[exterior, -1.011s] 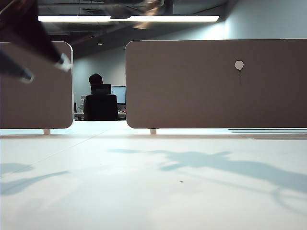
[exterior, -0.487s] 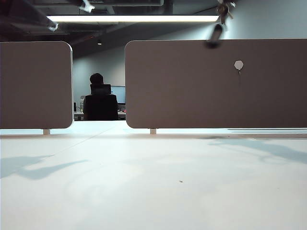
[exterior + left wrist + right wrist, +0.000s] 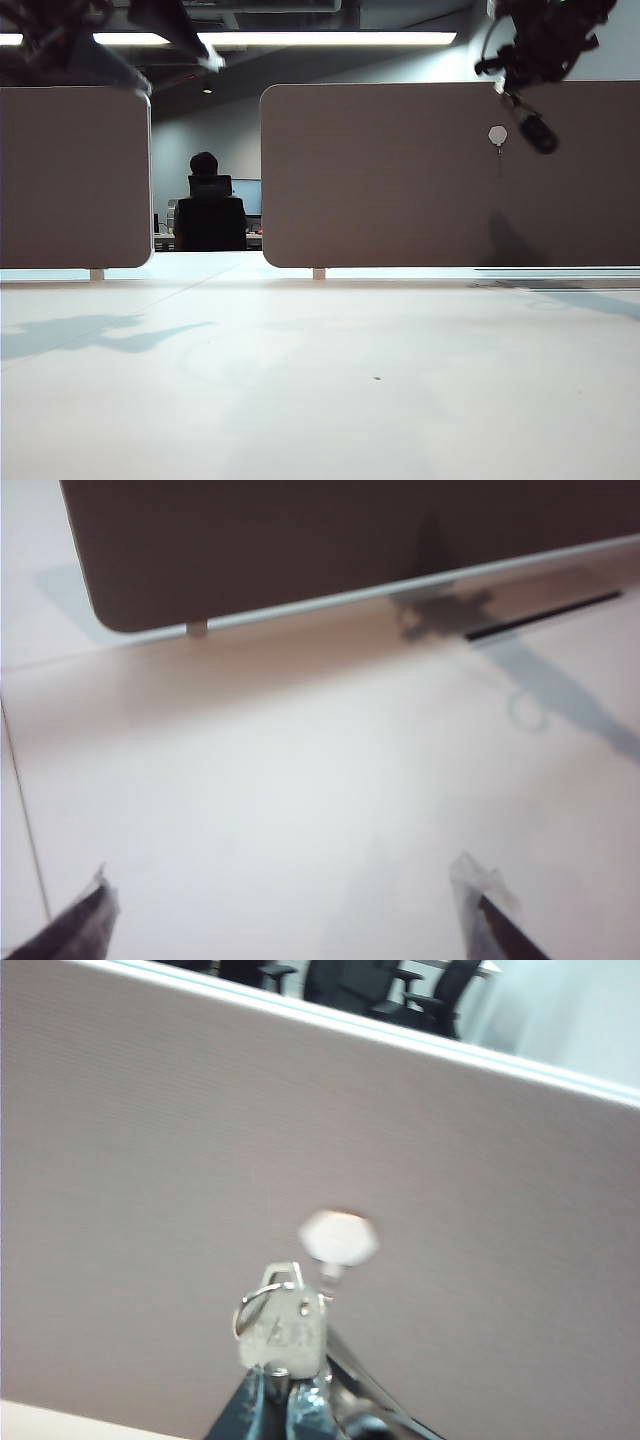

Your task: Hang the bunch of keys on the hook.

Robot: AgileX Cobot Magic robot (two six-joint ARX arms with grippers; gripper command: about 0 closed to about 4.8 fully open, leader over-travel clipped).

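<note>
The right gripper (image 3: 278, 1388) pinches the silver, black-fobbed bunch of keys (image 3: 283, 1328), ring forward, near the pale hexagonal hook (image 3: 339, 1239). The left gripper (image 3: 285, 905) hangs wide, empty, above the white table (image 3: 300, 770).

The left tool (image 3: 150, 45) is at the top left of the exterior view, a dark, blurred bulk ending in black fingers with pale, whitish tips. In its own wrist view the two fingers (image 3: 70, 925) are black wedges capped with a greyish, translucent covering, frayed at the edges. The right tool (image 3: 545, 45) is at the top right, a black, lumpy silhouette with a thin dark cable looping beside it. Its wrist view shows dark, glossy blue-black fingers (image 3: 262, 1400), narrow and tapering.
</note>
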